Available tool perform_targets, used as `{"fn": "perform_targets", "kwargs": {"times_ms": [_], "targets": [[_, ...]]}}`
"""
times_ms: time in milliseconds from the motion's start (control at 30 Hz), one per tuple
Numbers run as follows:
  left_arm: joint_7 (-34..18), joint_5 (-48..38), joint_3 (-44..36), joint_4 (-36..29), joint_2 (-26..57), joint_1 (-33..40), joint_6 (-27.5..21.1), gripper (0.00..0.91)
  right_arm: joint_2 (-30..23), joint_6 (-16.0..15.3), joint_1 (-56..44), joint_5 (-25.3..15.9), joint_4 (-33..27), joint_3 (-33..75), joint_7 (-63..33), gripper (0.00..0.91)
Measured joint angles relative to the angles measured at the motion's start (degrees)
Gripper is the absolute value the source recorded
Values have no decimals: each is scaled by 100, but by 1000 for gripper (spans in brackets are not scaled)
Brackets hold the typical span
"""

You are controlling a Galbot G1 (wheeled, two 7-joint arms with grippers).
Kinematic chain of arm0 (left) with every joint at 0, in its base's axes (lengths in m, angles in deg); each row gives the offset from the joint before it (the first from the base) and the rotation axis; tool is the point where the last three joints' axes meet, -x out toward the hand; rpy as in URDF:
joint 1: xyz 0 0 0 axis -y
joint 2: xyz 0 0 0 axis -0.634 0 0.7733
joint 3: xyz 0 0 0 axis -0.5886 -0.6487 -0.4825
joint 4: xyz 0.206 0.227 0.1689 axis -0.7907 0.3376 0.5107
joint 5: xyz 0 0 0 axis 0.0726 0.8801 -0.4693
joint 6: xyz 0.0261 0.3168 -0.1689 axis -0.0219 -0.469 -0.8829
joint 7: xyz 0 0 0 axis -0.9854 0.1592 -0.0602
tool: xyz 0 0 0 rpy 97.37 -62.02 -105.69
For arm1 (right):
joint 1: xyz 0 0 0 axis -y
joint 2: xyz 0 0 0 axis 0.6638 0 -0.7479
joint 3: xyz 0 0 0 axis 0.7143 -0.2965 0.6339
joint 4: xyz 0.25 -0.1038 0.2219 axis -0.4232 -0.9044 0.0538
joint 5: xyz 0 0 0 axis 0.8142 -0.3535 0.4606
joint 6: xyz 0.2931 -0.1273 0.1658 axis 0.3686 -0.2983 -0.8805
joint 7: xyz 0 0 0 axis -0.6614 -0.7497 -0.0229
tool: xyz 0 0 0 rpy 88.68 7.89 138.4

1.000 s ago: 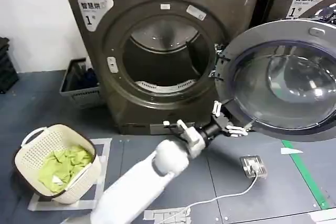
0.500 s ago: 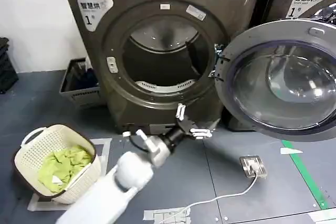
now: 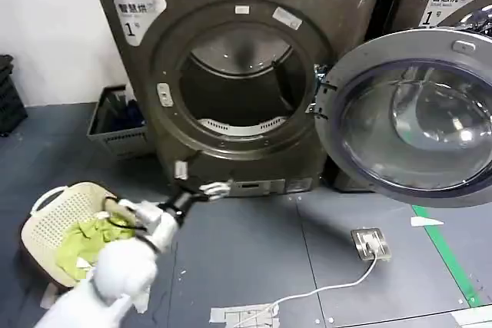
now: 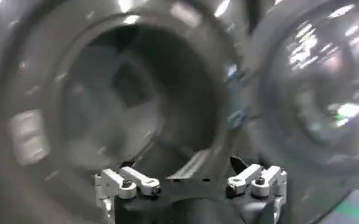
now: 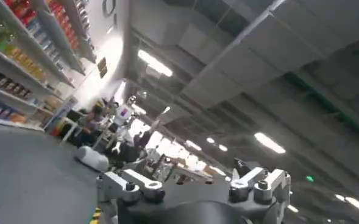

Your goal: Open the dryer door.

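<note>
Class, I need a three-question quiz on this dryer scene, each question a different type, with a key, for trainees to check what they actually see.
1. True or false: the dryer door is swung fully open to the right of the drum opening.
2. Multiple choice: the left gripper is (A) clamped on the door rim, (B) open and empty, low in front of the dryer's base, (C) inside the drum.
3. Short answer: what lies in the white laundry basket on the floor?

Key
1. True: the door hangs open on its right-side hinge.
2. B. The left wrist view shows its fingers spread with nothing between them.
3. Green cloth.
</note>
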Motion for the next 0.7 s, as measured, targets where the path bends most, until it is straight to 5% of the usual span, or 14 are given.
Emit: {"fn": "perform_targets", "kwargs": {"times_ms": [200, 367, 700], "targets": [[-939, -1397, 804, -241, 370, -29, -1136, 907, 0, 2, 19, 207, 147, -88, 138, 907], [-2215, -3102, 1242, -319, 807, 155, -2141, 907, 0, -3, -28, 270, 213, -113, 144, 907], [-4509, -6519, 1565, -169, 1621, 364, -2291, 907, 0, -19, -67, 719, 303, -263, 151, 907]]}}
